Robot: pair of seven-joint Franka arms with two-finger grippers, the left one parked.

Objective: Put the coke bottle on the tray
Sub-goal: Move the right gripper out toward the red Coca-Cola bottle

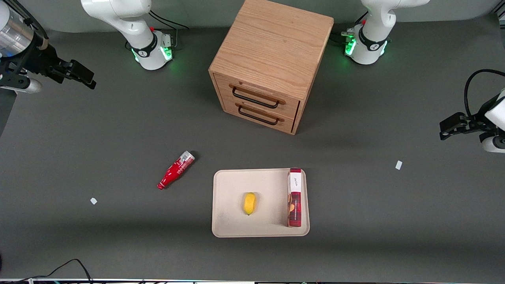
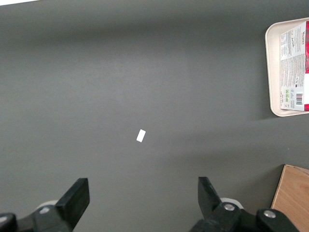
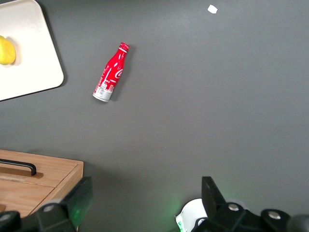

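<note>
We see the coke bottle (image 1: 176,170) lying on its side on the dark table (image 1: 118,130), just beside the tray (image 1: 230,221) but not touching it, on the side toward the working arm's end. Its red cap points toward the front camera and its silvery base points toward the cabinet (image 1: 272,59). Bare table surrounds the bottle on every side, so we find open room all around it.

Our gripper (image 1: 81,75) hangs above the table edge at the working arm's end, well apart from the bottle, with its fingers (image 3: 79,200) spread wide and holding nothing.

We count one bottle, one tray, one cabinet with two drawers, one yellow fruit (image 1: 249,203), one red-and-white box (image 1: 295,197) and two small white scraps (image 1: 93,200) on the table.

The fruit lies near the middle of the tray. The box lies flat along the tray's rim on the side toward the parked arm's end. The strip of tray nearest the bottle is bare. The cabinet stands farther from the front camera than the tray, its drawers closed.
</note>
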